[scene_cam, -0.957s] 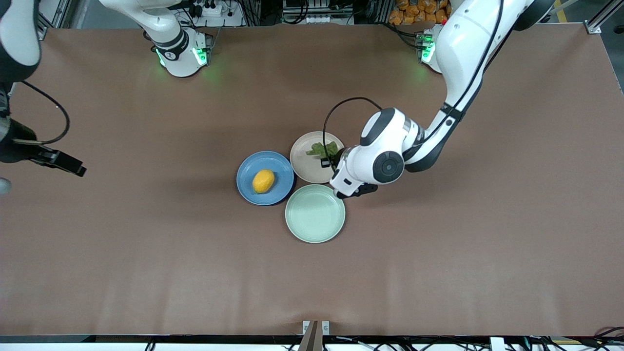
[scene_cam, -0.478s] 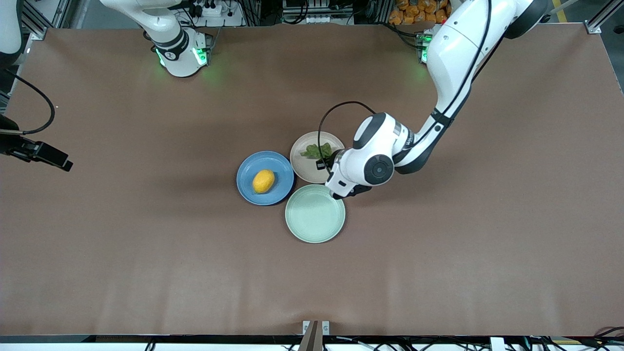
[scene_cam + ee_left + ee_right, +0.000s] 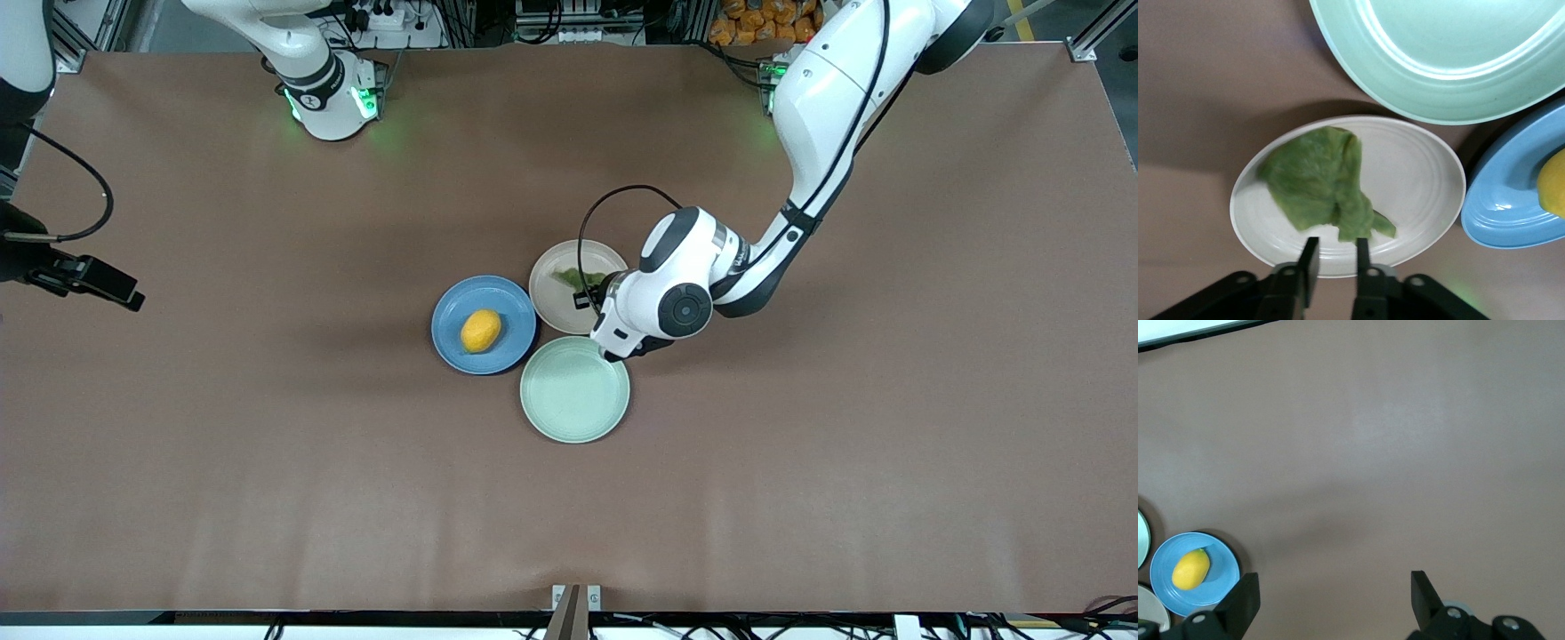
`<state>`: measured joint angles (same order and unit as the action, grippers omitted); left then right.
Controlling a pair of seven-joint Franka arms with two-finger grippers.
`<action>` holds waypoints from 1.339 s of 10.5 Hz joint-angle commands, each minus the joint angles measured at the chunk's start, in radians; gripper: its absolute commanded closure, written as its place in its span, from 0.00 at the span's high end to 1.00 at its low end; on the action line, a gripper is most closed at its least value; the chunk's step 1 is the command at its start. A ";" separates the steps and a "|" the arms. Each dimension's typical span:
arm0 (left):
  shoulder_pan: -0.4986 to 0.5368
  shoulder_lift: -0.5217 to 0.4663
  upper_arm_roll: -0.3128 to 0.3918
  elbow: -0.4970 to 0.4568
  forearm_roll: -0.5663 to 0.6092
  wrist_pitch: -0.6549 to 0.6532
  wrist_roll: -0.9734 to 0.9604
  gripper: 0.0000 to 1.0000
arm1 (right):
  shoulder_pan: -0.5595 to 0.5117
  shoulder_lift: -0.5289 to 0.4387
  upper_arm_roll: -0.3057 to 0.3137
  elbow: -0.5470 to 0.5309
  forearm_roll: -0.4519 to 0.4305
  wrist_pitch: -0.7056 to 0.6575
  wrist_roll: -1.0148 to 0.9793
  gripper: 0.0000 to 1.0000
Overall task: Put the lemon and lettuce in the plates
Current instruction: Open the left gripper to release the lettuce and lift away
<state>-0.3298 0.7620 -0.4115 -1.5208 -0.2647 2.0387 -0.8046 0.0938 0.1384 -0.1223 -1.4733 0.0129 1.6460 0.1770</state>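
The lettuce [image 3: 1323, 180] lies in the beige-pink plate [image 3: 1418, 173] near the middle of the bench [image 3: 800, 444]. We see the lemon [image 3: 480, 330] resting in the blue plate [image 3: 452, 307], just beside the beige-pink one toward the right arm's end. A pale mint-green plate [image 3: 574, 389] sits nearer the front edge, close against both. The left tool [image 3: 1336, 255] hangs over the beige-pink plate's rim, its fingers [image 3: 1363, 253] a narrow gap apart with the leaf's stem end just at their tips; we see nothing gripped. The right tool [image 3: 1331, 597] waits wide open and empty over the bare bench at the right arm's end.
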 commanded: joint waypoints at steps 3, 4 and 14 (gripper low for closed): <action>0.076 -0.062 0.014 0.005 0.041 -0.017 0.002 1.00 | 0.041 -0.066 0.001 -0.128 -0.002 0.050 -0.008 1.00; 0.105 -0.096 0.016 0.010 0.073 -0.055 0.042 1.00 | 0.041 -0.130 0.003 -0.225 -0.002 0.123 -0.008 1.00; 0.339 -0.355 0.127 0.100 0.303 -0.340 0.459 1.00 | 0.003 -0.004 0.030 -0.068 0.001 0.106 -0.065 1.00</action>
<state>0.0195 0.4491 -0.3475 -1.4501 0.0344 1.7780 -0.4261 0.1209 0.0863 -0.1054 -1.5947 0.0129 1.7781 0.1353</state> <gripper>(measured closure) 0.000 0.000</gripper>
